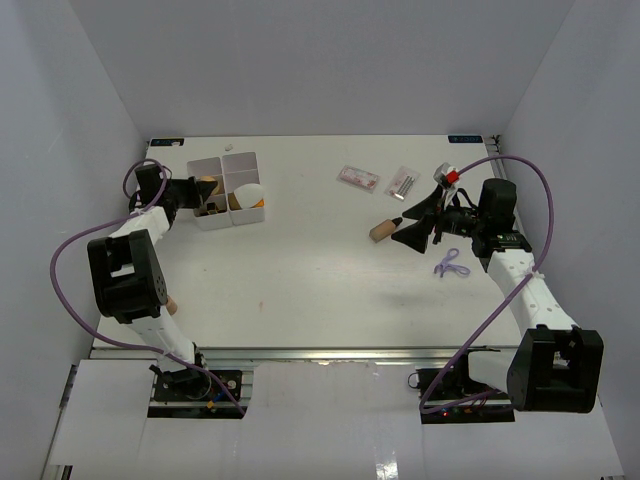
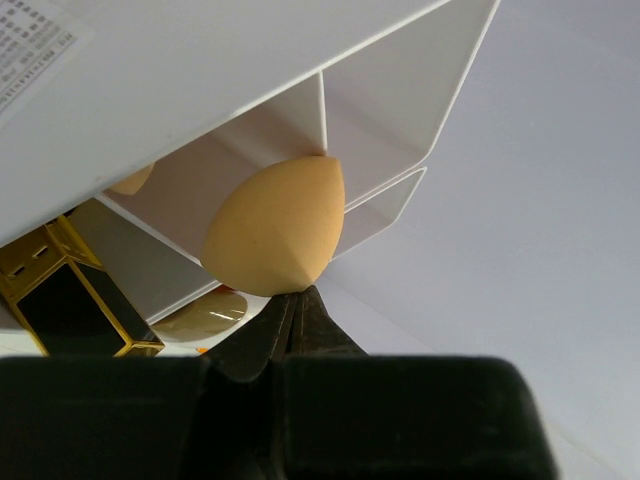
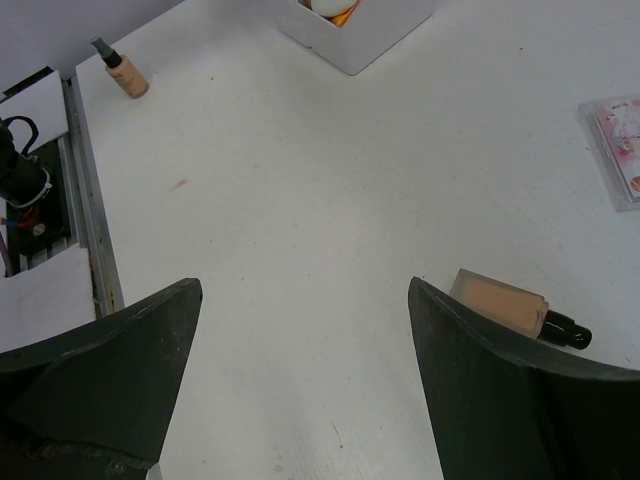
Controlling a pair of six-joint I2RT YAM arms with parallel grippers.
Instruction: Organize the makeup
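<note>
My left gripper (image 2: 295, 297) is shut, its tips pinching a beige egg-shaped sponge (image 2: 275, 225) above a compartment of the white box (image 2: 400, 110). A black-and-gold lipstick tube (image 2: 70, 305) lies in the box. From above, the left gripper (image 1: 195, 195) is at the box's left side (image 1: 240, 160). My right gripper (image 1: 402, 228) is open and empty over the table. The tan black-capped bottle (image 3: 505, 305) lies just outside its right finger (image 3: 500, 380); it also shows in the top view (image 1: 381, 231). Two clear flat packets (image 1: 358, 178) (image 1: 402, 182) lie beyond.
A pale egg-shaped item (image 1: 250, 193) and something orange (image 1: 258, 204) sit in the box. A small tan bottle (image 3: 125, 72) lies near the left arm's base. A purple loop (image 1: 450, 264) lies by the right arm. White walls enclose the table.
</note>
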